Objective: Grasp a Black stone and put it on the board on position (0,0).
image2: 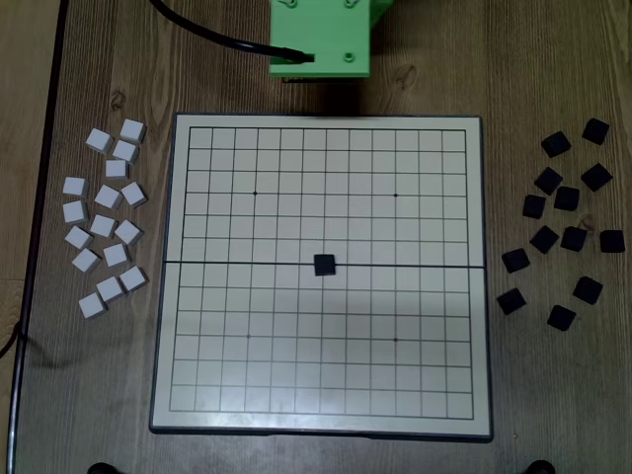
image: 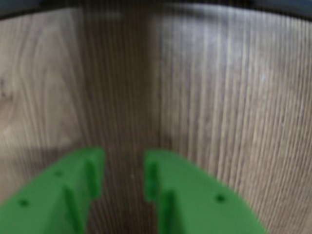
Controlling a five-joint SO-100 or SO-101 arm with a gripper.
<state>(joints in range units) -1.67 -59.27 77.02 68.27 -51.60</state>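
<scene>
One Black stone [image2: 324, 265] square-on at board [image2: 326, 405] centre, end effector [image: 124, 170] parted.

In the overhead view the board [image2: 321, 276] lies in the middle of the tabletop [image2: 553, 59]; one stone [image2: 324, 265] sits on the board's middle seam, at its centre; a loose cluster of blocks [image2: 107, 219] lies on the tabletop left of the board, apart from its rim; a second scattered cluster of stones [image2: 565, 222] lies to the right; the arm [image2: 321, 38] stands beyond the board's top edge, a cable [image2: 202, 35] running off to its left; in the wrist view the fingers [image: 124, 168] stand apart over bare tabletop.
</scene>
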